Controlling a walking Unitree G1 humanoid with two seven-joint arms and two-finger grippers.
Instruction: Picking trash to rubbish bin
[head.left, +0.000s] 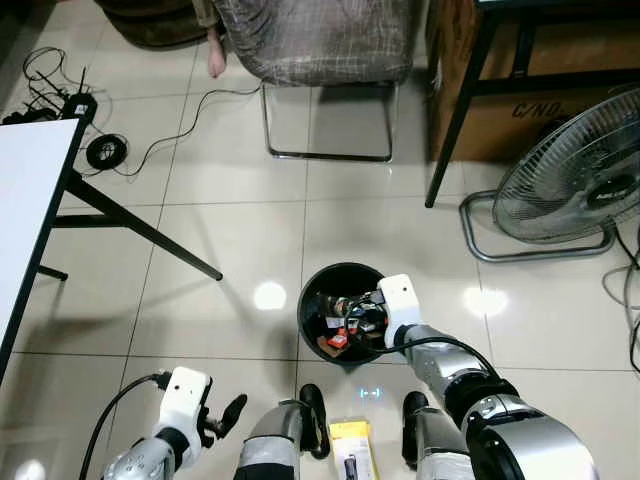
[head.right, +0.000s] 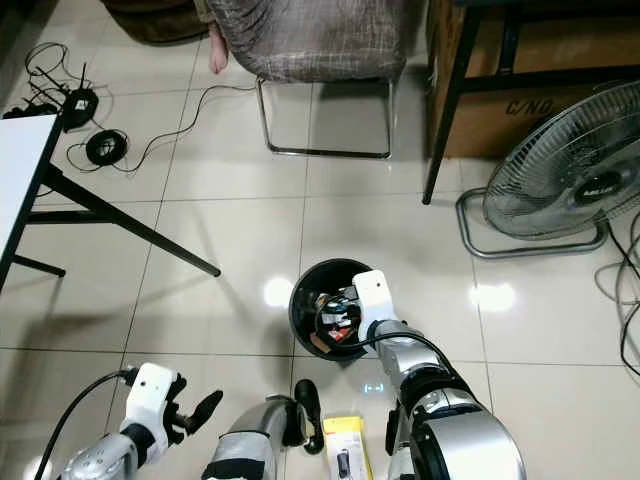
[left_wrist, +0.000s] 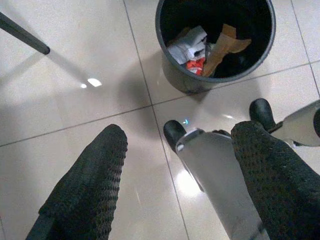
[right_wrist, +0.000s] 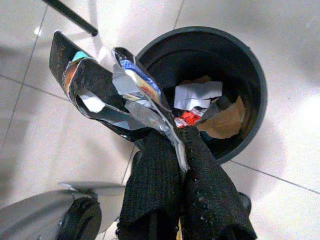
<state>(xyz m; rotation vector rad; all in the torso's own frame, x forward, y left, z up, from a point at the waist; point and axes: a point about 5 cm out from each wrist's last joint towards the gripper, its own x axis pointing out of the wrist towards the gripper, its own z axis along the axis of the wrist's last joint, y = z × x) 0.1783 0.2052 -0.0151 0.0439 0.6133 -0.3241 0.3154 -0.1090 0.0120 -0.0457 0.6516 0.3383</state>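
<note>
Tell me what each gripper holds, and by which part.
The right gripper pinches a crumpled foil wrapper by its lower end, over the bin. The left gripper is open and holds nothing.

the scene is evenly bright, lit from overhead, and the glossy floor tiles throw back round white glare spots on either side of the bin. soft shadows spread from the table legs. the head views are sharp, with lines bowing toward the edges. in the wrist views, the near black fingers look slightly soft.
</note>
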